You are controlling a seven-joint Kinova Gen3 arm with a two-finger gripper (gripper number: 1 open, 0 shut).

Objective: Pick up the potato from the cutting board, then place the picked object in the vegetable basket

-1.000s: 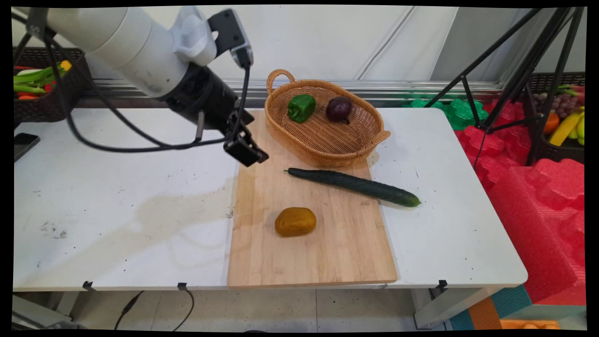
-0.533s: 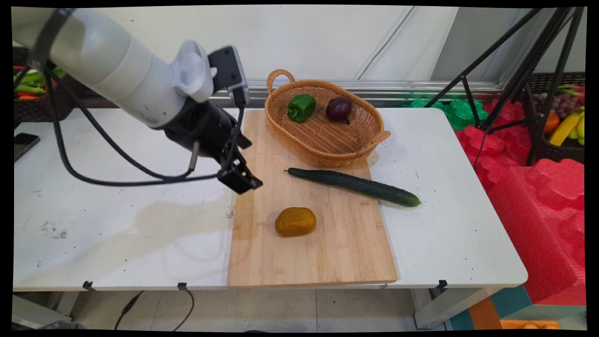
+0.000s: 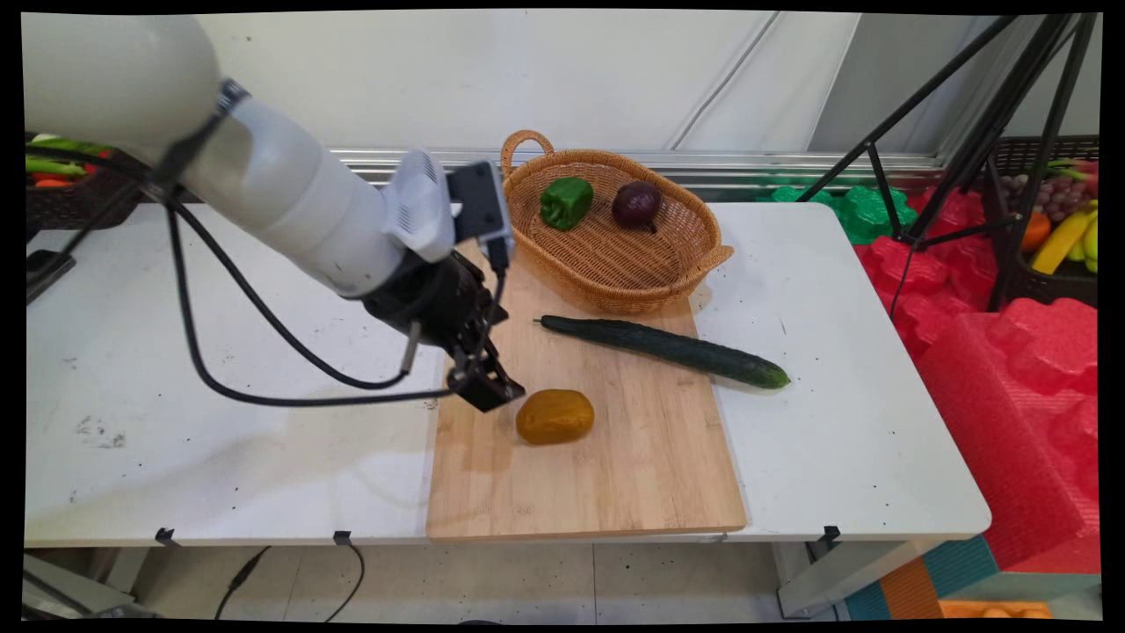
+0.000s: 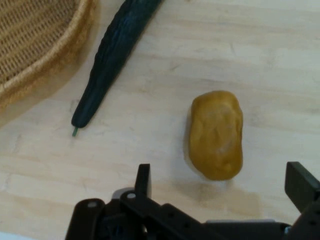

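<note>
Potato (image 4: 216,135) lay on the cutting board (image 3: 606,457) just ahead of the gripper (image 4: 222,187), between its spread, empty fingers (image 4: 143,181). A good grip probably needed centring across its narrow width, cucumber (image 4: 107,65) well beyond.

wall (image 3: 615,70): pale panels | floor (image 3: 527,580): light tiles | tripod (image 3: 976,132): black, right | foam (image 3: 1011,369): red

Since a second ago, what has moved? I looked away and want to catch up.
The gripper has come down and toward the table's near side along the cutting board's left edge. It now sits open just left of the potato, holding nothing. The potato, the cucumber and the basket with its green pepper and onion stayed put.
</note>
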